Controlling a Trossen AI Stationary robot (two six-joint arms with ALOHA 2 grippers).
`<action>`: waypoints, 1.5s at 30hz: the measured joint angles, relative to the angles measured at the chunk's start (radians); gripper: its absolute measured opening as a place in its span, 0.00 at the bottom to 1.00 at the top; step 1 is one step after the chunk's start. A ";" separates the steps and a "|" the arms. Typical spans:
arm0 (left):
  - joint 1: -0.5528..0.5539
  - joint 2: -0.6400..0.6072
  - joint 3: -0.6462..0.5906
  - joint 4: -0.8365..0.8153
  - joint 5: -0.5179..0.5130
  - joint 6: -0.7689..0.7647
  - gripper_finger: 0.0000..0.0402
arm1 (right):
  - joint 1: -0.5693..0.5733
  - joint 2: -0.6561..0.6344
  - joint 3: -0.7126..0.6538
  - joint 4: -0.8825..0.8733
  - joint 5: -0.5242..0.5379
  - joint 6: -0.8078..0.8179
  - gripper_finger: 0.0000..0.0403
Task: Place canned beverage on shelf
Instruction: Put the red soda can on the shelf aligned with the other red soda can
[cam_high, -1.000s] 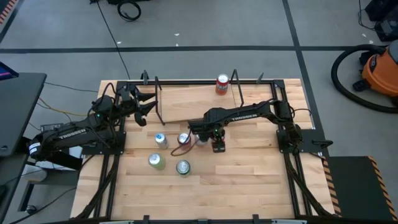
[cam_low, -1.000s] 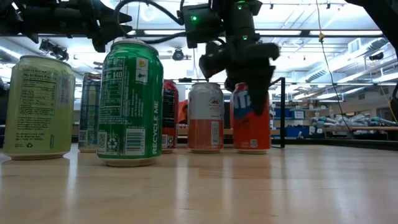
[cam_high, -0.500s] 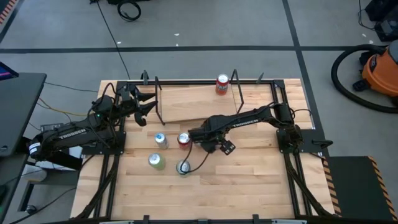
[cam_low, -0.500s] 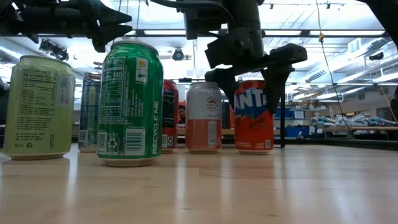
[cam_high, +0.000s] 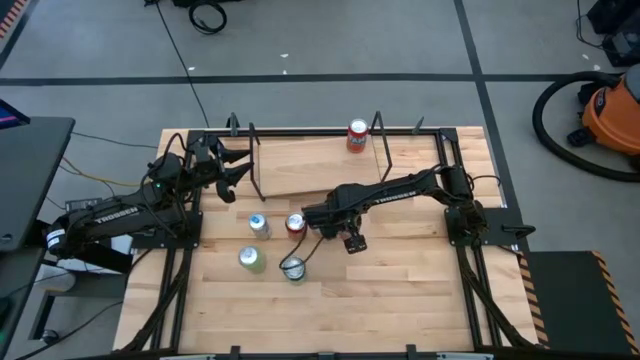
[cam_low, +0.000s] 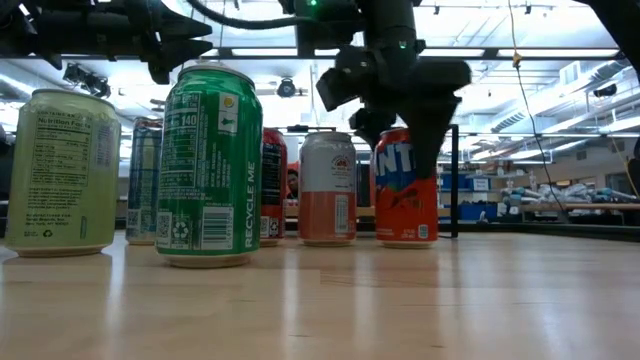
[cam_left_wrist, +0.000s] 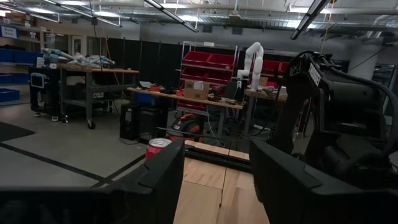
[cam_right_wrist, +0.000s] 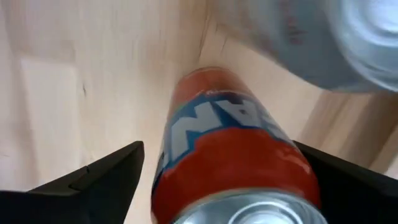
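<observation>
An orange Fanta can (cam_low: 405, 195) stands upright on its base on the plank table, and it also shows in the right wrist view (cam_right_wrist: 230, 155). My right gripper (cam_low: 400, 125) is open and comes down over the can's top, with one finger on each side of the upper wall (cam_right_wrist: 217, 146). In the high view this gripper (cam_high: 322, 222) hides the can. The shelf (cam_high: 310, 160) stands at the far side with a red can (cam_high: 357, 135) on its board. My left gripper (cam_high: 237, 165) is open and empty by the shelf's left end. My right gripper straddles the Fanta can's upper wall (cam_right_wrist: 186, 137) from above, slanting in from the table's right. Its fingers (cam_right_wrist: 93, 180) stand close beside the can. I cannot tell whether they touch it. The can stands upright on the table.
Close to the Fanta can's left stand a pale orange-and-white can (cam_low: 330, 188), a red can (cam_high: 295, 223) and a light blue can (cam_high: 258, 225). A pale green can (cam_high: 250, 260) and a green can (cam_high: 293, 268) stand nearer the front. A black cable loops near the green can.
My right gripper has rolled about its wrist over the Fanta can. Half a second ago its fingers stood tilted and splayed on either side of the can's top; now they hang steeper over it. The can has stayed upright in place.
</observation>
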 joint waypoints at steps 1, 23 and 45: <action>0.000 0.000 0.000 0.000 0.000 0.000 0.48 | -0.006 0.000 0.006 -0.006 -0.021 0.043 0.98; 0.000 0.000 0.000 -0.002 0.000 0.000 0.48 | -0.054 -0.002 0.021 -0.071 -0.060 0.603 0.98; 0.000 0.000 0.000 -0.004 0.000 0.000 0.48 | 0.004 -0.146 -0.027 -0.046 0.082 0.734 0.98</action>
